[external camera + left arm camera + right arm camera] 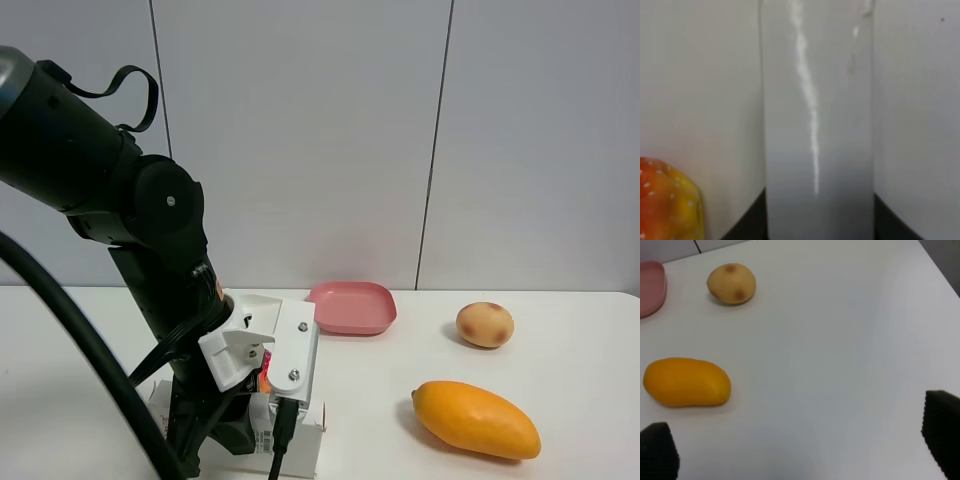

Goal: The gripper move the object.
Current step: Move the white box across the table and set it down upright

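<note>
Carton [298, 445]: white, with a small red mark and black print noted; from the left wrist its face is seen pale grey, crossed by a bright white streak. Ball [665, 200]: red shading into yellow, dotted white. Tray [352, 307]: pink. Mango [476, 419]: orange-yellow. Potato [485, 325]: tan, blotched brown. Left end effector [240, 432]: black fingers, white mount. Counter [560, 350]: white.

Left arm [90, 170]: thick and black, slanting down from the upper left toward the counter's near edge, left of its middle.
Left gripper [232, 438]: on a white blocky mount [270, 350], pointing down, black fingers pressed against both sides of the object [817, 125].
Right gripper [800, 445]: above the counter near its right edge, fingers [941, 432] spread wide apart.
</note>
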{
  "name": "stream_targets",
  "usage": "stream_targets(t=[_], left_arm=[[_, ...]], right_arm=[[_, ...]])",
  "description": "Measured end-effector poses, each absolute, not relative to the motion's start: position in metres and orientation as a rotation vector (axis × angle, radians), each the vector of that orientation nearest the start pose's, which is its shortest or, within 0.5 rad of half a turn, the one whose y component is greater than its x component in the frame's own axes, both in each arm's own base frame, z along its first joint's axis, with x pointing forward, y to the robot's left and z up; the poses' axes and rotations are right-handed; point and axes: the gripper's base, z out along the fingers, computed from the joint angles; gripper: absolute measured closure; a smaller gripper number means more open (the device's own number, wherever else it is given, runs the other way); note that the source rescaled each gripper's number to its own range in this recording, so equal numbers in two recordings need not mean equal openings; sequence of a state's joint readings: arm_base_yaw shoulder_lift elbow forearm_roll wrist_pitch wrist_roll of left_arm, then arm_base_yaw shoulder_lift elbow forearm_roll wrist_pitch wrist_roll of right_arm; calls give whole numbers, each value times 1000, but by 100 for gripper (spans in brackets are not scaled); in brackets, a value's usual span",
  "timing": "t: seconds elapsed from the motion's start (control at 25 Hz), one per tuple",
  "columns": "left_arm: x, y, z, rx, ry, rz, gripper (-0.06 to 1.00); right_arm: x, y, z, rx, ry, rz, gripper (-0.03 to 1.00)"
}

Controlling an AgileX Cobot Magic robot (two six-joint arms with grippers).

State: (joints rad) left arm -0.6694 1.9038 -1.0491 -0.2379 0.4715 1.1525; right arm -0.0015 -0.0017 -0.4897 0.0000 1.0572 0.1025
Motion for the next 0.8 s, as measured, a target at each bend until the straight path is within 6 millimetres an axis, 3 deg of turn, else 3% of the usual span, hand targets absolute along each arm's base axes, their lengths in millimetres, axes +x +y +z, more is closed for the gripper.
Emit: stream_targets(t=[0.44, 0.52, 0.72, 0.8], left_arm=[[272, -228, 134, -2540, -2399, 104, 91], [272, -228, 134, -2541, -2400, 104, 81], [272, -228, 134, -2529, -2412, 107, 41], [272, -228, 134, -2526, -2415, 107, 30]], right_arm=[[-4, 0, 275, 107, 2047, 63, -3], [-4, 0, 275, 107, 2047, 63, -3], [-4, 0, 275, 107, 2047, 63, -3], [-4, 0, 275, 107, 2047, 63, -3]])
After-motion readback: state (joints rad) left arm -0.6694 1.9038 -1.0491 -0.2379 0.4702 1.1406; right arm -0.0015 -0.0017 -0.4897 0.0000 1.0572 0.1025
